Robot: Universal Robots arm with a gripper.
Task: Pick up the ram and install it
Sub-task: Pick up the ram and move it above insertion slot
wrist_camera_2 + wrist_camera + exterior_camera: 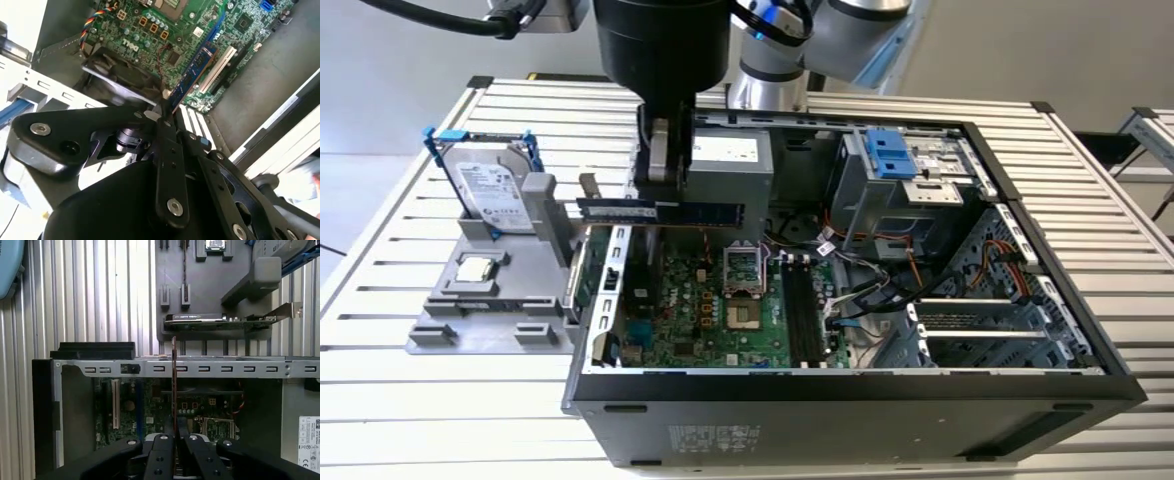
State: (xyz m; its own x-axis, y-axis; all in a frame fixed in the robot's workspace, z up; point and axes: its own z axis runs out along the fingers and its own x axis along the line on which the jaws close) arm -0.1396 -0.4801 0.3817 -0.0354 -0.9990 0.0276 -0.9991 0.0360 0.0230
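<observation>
Ram (700, 211), the long, narrow, dark green stick of circuit board, hangs level in the air over the open black computer case (854, 400); it sits at the corner toward the exterior view's left, above the green motherboard (707, 310) and clear of it. The exterior view gives you its broad side, with the black end effector (656, 186) coming down on it from above. In the first wrist view you meet the same stick (174, 380) edge-on, a thin line rising out of the end effector (174, 432) and crossing the case's slotted grey rail (225, 368). The second wrist view shows you its blue-labelled face (195, 70) above the board.

The part of the stick inside the grip is hidden in every view; in both wrist views the black linkage covers the nearer stretch of the motherboard. The long black memory slots (797, 310) lie apart from the stick.

The end effector is clamped on the stick, with only the board's thickness between its fingers.

On the slatted metal tabletop (400, 400), the grey holder (454, 320) carries the silver hard drive in a blue frame (491, 185) and the small square silver processor chip (478, 268).
</observation>
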